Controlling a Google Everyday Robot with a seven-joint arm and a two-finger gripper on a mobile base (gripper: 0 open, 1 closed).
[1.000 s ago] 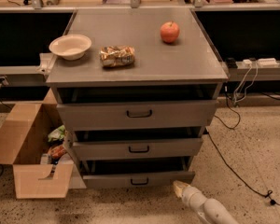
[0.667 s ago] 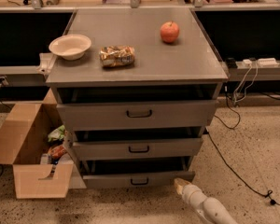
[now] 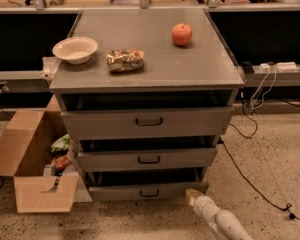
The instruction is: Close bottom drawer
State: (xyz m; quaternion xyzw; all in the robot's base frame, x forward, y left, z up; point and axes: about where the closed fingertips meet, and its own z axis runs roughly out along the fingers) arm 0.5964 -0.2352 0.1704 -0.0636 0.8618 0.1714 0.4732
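Almost nothing has changed over the last second. The white tubular arm's pale-tipped gripper [image 3: 192, 195] has crept only a shade up and leftward, and it now sits low above the speckled floor, at or just off the right end of the bottom drawer's front. The jaws are shut.

The bottom drawer [image 3: 147, 190], a wide shallow grey tray with a slim front panel, stretches away to the left of the jaws. Its small dark loop handle [image 3: 149, 193] lies further left at about the same height. The drawer is slightly further in than it was, with a dark gap showing above its panel. The middle grey drawer [image 3: 148, 158] sits above and left of the jaws, also pulled out.

By this reading the push has begun to bite, but most of the closing is still to do.
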